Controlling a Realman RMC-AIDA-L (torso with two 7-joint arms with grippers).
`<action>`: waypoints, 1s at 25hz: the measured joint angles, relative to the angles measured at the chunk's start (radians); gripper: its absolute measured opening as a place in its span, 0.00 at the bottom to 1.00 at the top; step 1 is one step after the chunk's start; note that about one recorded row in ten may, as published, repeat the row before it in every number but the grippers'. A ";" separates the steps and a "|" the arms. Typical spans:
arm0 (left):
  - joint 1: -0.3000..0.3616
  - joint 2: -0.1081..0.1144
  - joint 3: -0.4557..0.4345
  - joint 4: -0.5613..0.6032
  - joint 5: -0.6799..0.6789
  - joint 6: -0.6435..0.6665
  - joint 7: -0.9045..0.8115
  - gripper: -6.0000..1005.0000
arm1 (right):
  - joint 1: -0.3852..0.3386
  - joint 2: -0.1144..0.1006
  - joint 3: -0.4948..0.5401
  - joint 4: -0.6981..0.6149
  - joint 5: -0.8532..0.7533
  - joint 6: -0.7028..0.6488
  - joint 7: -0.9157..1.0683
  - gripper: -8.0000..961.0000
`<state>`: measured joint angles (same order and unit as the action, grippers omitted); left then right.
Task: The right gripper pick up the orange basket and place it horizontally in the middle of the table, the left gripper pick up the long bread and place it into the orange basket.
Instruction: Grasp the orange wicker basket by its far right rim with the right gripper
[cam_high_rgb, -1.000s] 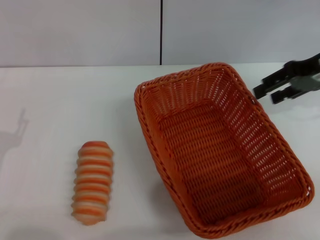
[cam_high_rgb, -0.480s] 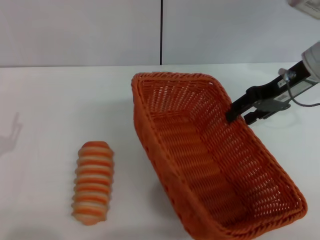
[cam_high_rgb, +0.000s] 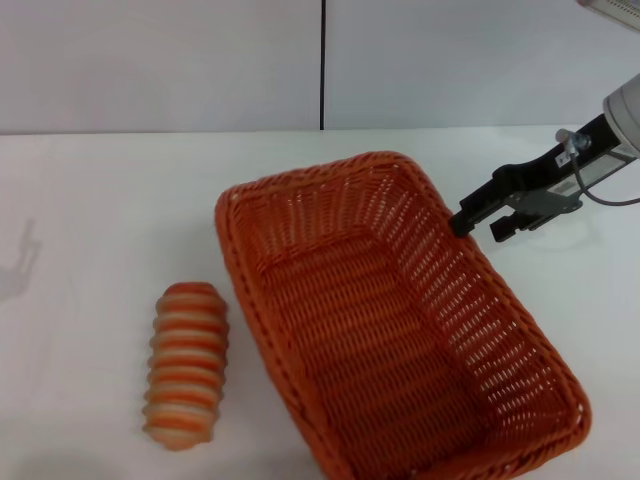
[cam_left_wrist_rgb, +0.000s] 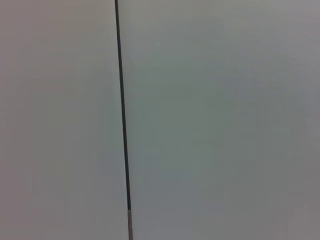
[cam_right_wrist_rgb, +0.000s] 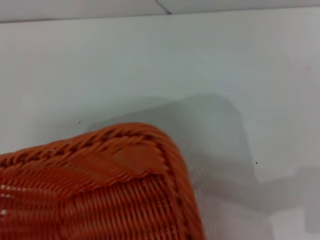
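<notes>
A: R hand (cam_high_rgb: 478, 222)?
B: At the orange basket (cam_high_rgb: 400, 330) far-right rim, not clamped on it yet, as far as I can tell. Basket sits diagonal on the desk (cam_high_rgb: 100, 200).
A: Long bread (cam_high_rgb: 186, 364)?
B: On desk, left of basket, apart. L hand not visible.

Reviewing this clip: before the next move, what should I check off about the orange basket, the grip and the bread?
1. Right end effector at the orange basket rim: ok, on the far right side.
2. Grip firm: not ok; fingertips meet the rim, still part open.
3. Basket horizontal in the middle of the table: not ok, it lies diagonally toward the right.
4. Long bread clear of basket: ok, apart, to its left.
5. Basket empty: ok.
6. Left end effector out of the way: cannot tell, not in view.
</notes>
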<state>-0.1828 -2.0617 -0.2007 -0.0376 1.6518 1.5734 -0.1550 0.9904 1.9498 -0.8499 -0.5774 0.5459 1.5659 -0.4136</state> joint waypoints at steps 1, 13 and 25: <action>-0.001 0.000 -0.001 0.000 0.000 0.000 0.000 0.71 | -0.001 0.000 0.000 -0.004 0.000 0.001 0.000 0.61; -0.006 -0.002 -0.004 -0.010 0.000 -0.002 -0.001 0.71 | 0.042 0.038 -0.008 -0.004 0.008 -0.031 -0.018 0.60; 0.008 -0.005 -0.003 -0.015 0.000 0.000 -0.002 0.71 | 0.101 0.082 -0.061 0.013 0.001 -0.040 -0.025 0.59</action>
<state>-0.1752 -2.0663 -0.2040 -0.0522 1.6521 1.5734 -0.1565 1.0910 2.0317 -0.9106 -0.5645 0.5472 1.5259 -0.4383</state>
